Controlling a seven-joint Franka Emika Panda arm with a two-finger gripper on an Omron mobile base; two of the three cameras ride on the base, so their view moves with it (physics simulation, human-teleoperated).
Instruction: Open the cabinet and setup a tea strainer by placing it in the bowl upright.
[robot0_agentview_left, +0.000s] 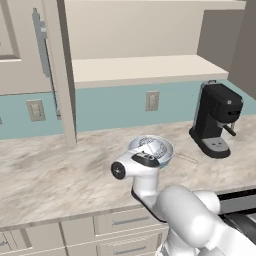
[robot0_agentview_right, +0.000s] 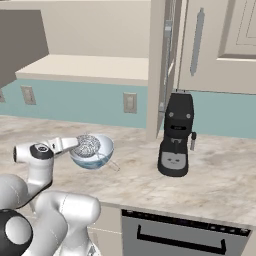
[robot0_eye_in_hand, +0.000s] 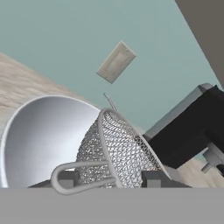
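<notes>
Grey mesh tea strainer (robot0_eye_in_hand: 118, 153), bowl (robot0_agentview_right: 100, 156) white in/pale blue out, black coffee machine (robot0_agentview_right: 176, 135), beige marbled counter (robot0_agentview_left: 55, 175).

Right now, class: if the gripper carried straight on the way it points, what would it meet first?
The gripper points at the tea strainer between its fingertips, over the bowl. It would probably push the strainer against the bowl's inside; depth is unclear.

Marbled beige counter (robot0_agentview_left: 45, 175), pale blue backsplash (robot0_agentview_left: 110, 107) with outlets (robot0_agentview_left: 152, 100), black coffee machine (robot0_agentview_right: 176, 135).
</notes>
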